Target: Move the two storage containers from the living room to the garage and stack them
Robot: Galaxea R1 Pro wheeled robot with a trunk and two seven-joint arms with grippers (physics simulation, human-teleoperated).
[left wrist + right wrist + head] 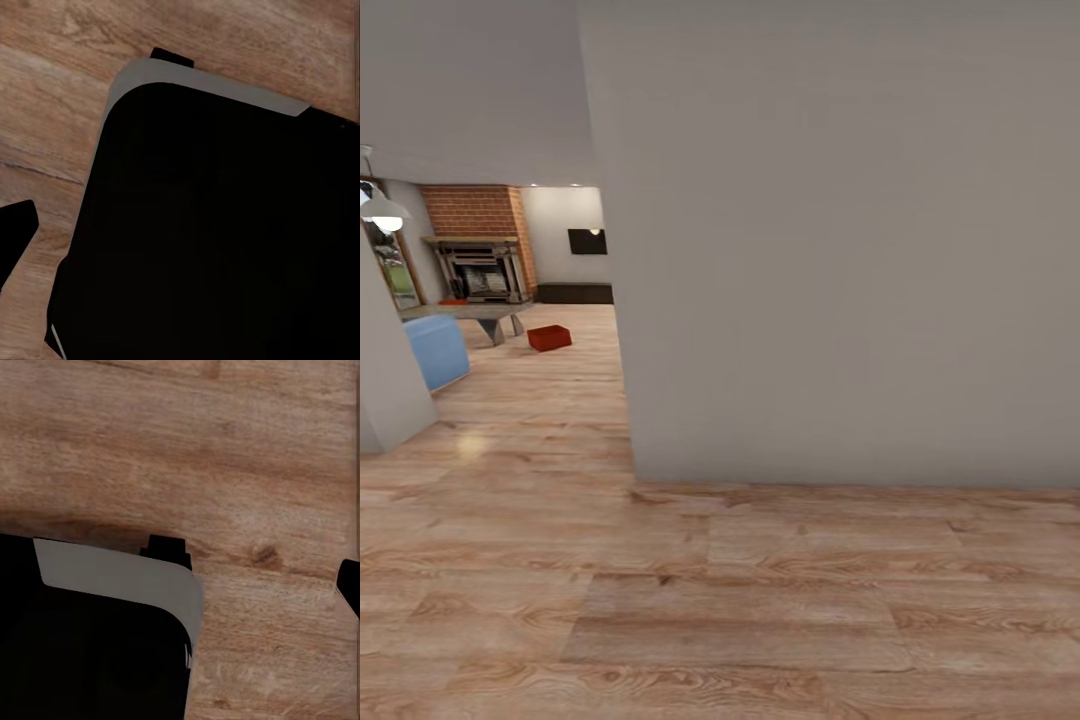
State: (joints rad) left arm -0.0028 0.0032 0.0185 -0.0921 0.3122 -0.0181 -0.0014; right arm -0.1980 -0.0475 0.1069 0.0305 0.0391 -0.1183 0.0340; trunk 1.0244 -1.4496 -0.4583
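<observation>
Far off in the living room, one orange-red storage container [549,338] sits on the light wood-plank floor beside the grey low table [480,313]. A small orange-red patch [453,301] shows on that table's far end; it is too small to tell what it is. The left wrist view looks down at the wood floor, with one dark finger [15,234] at the picture's edge. A dark finger [349,585] likewise shows at the edge of the right wrist view. Neither finger has anything against it. The garage is out of view.
A large pale wall [840,250] stands close ahead, its corner [630,470] edging the opening into the living room. A second wall end [385,380] is at the left, then a blue seat [435,350] and a brick fireplace [480,255]. My black base [217,240] shows below both wrists.
</observation>
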